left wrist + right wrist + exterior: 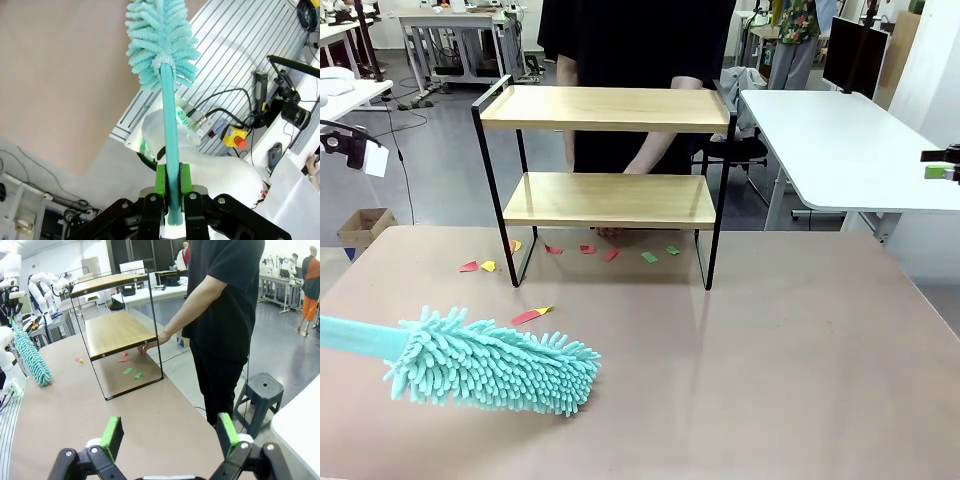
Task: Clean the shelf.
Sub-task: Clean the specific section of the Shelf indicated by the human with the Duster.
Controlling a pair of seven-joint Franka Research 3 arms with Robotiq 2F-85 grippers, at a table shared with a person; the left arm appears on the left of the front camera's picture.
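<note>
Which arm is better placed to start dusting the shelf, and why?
Left. The left hand is shut on the handle of the teal duster, its head in front of the shelf. The right hand is open, holding nothing.

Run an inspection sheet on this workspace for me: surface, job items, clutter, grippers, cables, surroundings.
Surface: brown tabletop, flat, no spills seen.
Job's things: two-tier shelf upright at the far side, both boards look bare; teal duster low over the near left of the table.
Clutter: red, yellow and green paper scraps on the table under and left of the shelf.
Grippers: left gripper shut on the duster's handle; right gripper open, holding nothing.
Cables: black cables by the arm base, off the table.
Surroundings: person standing at the far side, hand reaching under the lower board; white desk; stool.
</note>
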